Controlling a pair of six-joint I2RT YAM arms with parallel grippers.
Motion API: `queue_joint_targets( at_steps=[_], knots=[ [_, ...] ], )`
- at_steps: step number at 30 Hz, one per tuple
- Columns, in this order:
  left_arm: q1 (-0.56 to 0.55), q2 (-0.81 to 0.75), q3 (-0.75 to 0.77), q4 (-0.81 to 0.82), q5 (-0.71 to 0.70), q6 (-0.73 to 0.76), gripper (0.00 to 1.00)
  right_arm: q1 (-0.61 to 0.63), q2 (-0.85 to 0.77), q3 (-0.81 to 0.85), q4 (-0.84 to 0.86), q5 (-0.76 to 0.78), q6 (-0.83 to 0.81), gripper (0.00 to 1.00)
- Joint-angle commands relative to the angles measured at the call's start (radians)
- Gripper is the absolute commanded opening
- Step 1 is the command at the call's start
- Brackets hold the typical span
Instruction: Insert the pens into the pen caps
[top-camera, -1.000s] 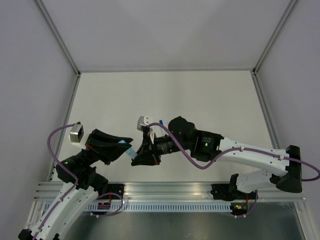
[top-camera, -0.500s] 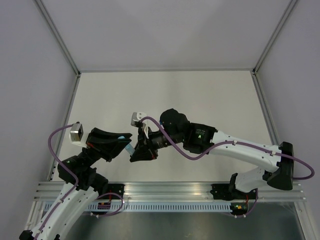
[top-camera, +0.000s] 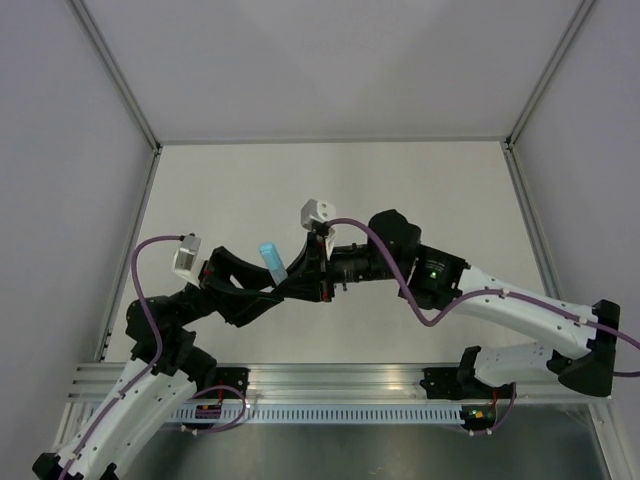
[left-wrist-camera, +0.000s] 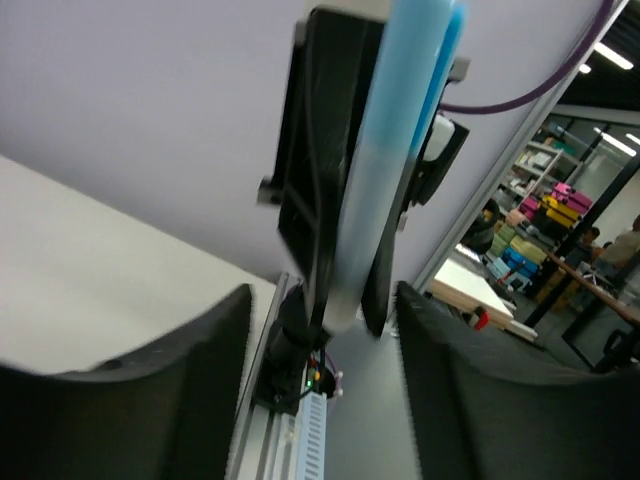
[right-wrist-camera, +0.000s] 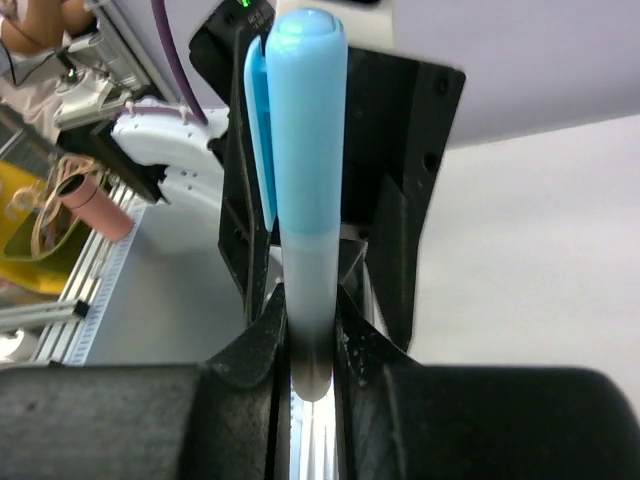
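Where both arms climb from the aluminium rail (top-camera: 340, 378) at the near edge, the left arm (top-camera: 150, 350) bends in from the left. The right arm (top-camera: 520, 310) stretches high across from the right. Each trails a purple cable (top-camera: 425, 322), and their black wrists meet nose to nose over the near half of the table (top-camera: 430, 190). The right gripper (right-wrist-camera: 310, 330) pinches the lower end of the white-barrelled pen (right-wrist-camera: 308, 285) between its matte black fingers, and in the right wrist view the pen stands straight up out of them. The left gripper (left-wrist-camera: 322, 300) faces it with its jaws spread, one dark, blurred finger on either side of the barrel and a gap showing on each side. The light blue cap (right-wrist-camera: 305, 120) sits on the pen's free end. It is smooth, glossy plastic, round-topped, with a flat clip down one side. Beyond the grippers lie the pale, matte tabletop and the plain grey wall panels (top-camera: 330, 60).
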Motion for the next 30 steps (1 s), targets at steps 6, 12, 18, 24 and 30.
queue_joint_targets(
  at_steps=[6,12,18,24,30],
  knots=[
    [-0.006,-0.007,0.13,-0.294,0.028,0.155,1.0,-0.001,-0.168,-0.144,-0.034,0.486,-0.018,0.0],
    [-0.006,-0.006,0.105,-0.395,-0.055,0.25,1.0,-0.003,-0.202,-0.167,-0.182,0.832,-0.019,0.0],
    [-0.006,0.069,0.076,-0.43,-0.156,0.322,1.0,-0.001,-0.24,-0.207,-0.199,0.95,-0.013,0.0],
    [-0.006,0.158,0.07,-0.475,-0.329,0.382,1.0,-0.112,-0.188,-0.313,-0.225,0.909,0.068,0.0],
    [-0.006,0.24,-0.017,-0.496,-0.523,0.415,0.99,-0.43,-0.065,-0.462,-0.138,0.539,0.162,0.0]
  ],
)
